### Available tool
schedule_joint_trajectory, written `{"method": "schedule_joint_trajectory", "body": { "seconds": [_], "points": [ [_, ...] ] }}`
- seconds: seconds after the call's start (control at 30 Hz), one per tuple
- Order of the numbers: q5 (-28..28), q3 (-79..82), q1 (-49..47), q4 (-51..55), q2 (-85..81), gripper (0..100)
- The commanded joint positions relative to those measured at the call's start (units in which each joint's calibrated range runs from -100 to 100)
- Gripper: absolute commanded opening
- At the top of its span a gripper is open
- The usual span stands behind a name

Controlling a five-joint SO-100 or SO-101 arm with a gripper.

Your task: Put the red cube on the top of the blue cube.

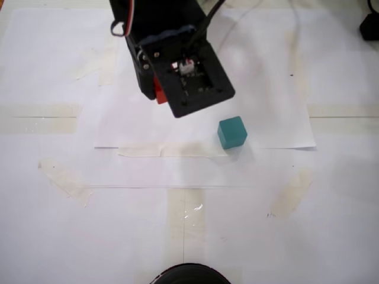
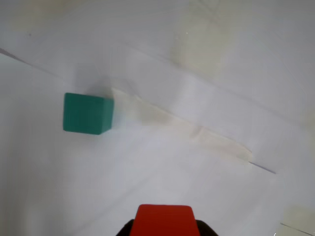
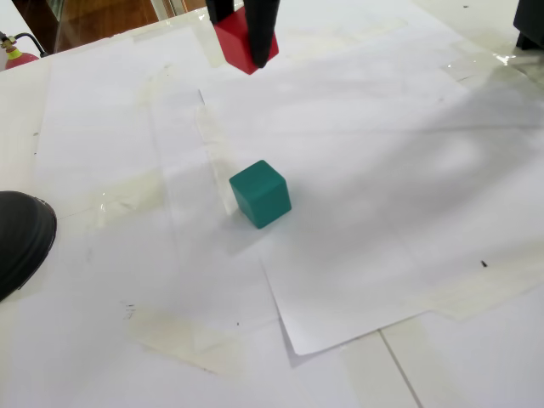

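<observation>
The red cube (image 3: 236, 44) is held in my black gripper (image 3: 244, 41), lifted clear of the table. In the wrist view it shows at the bottom edge (image 2: 165, 220) between the fingers. In a fixed view only a red sliver (image 1: 160, 94) shows under the gripper body (image 1: 183, 77). The blue (teal) cube (image 1: 231, 132) sits alone on the white paper. It lies to the lower right of the gripper there, up and to the left in the wrist view (image 2: 87, 113), and below the held cube in the other fixed view (image 3: 260, 194).
White paper sheets (image 1: 266, 124) are taped flat to the table with pale tape strips (image 1: 172, 150). A black rounded object sits at the near edge (image 1: 188, 274) (image 3: 21, 238). Another black object is at a far corner (image 1: 370, 26).
</observation>
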Motion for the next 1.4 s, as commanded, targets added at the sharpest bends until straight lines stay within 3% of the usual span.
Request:
{"method": "schedule_joint_trajectory", "body": {
  "seconds": [0.0,0.53,1.37],
  "points": [
    [-1.27,2.55,-2.94,0.57,-11.42,9],
    [-7.33,4.28,-13.54,-1.22,-13.91,9],
    [-8.45,10.81,-13.24,-14.43,-5.84,9]
  ]
}}
